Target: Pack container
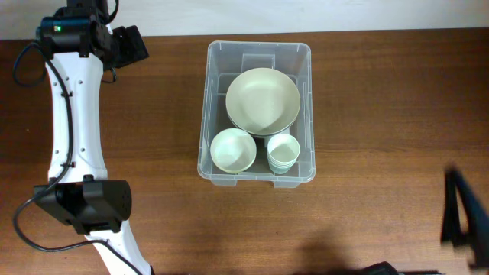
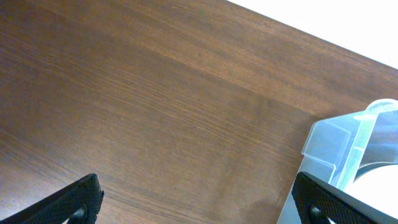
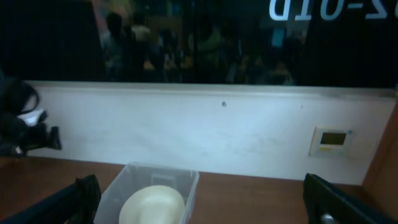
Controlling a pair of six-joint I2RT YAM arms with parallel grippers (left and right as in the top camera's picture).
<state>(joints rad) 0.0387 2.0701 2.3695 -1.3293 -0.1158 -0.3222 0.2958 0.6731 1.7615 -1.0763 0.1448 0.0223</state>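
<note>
Sitting on the surface (image 1: 382,114): container (image 1: 205,130) with big bowl (image 1: 262,100), small bowl (image 1: 233,150), cup (image 1: 283,151); left claw (image 2: 199,202), right claw (image 3: 205,199) — both spread wide, empty.

Your left arm (image 1: 72,114) runs up the frame's left side, with the left gripper (image 1: 131,46) at upper left, jaws wide apart. Your right gripper (image 1: 461,218) is blurred at the lower right edge, jaws also wide apart.
</note>
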